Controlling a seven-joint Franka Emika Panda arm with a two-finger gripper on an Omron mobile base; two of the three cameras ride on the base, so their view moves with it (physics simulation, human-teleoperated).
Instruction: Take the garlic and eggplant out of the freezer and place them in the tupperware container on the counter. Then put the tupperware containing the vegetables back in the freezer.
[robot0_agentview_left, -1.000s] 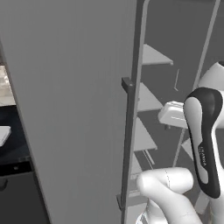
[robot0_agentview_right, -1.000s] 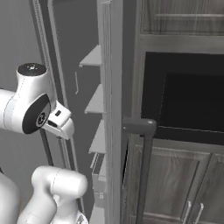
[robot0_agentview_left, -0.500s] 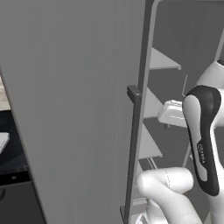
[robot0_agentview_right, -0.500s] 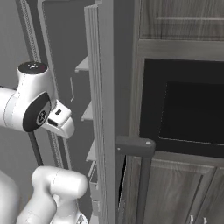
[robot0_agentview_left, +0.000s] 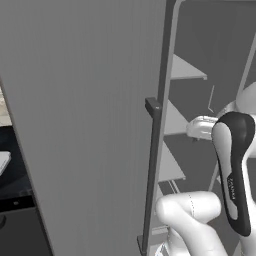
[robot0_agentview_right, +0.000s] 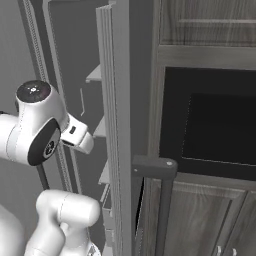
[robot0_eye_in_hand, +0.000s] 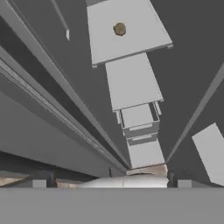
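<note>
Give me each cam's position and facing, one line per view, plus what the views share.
Left base view: behind-left of the arm, facing the freezer door's flat front, handle and shelves; white arm lower right.
Right base view: behind-right, facing the door's edge, shelves and wood cabinets; arm lower left.
Hand view: on the hand, looking along the freezer shelves at the garlic.
Shared: the open freezer door and its shelves.

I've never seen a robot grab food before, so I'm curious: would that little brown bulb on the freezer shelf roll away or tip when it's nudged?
Probably it would roll: the garlic looks roundish and sits loose on a flat pale shelf. I see no lip there, so a sideways nudge might send it off. It looks small, so likely light.
</note>
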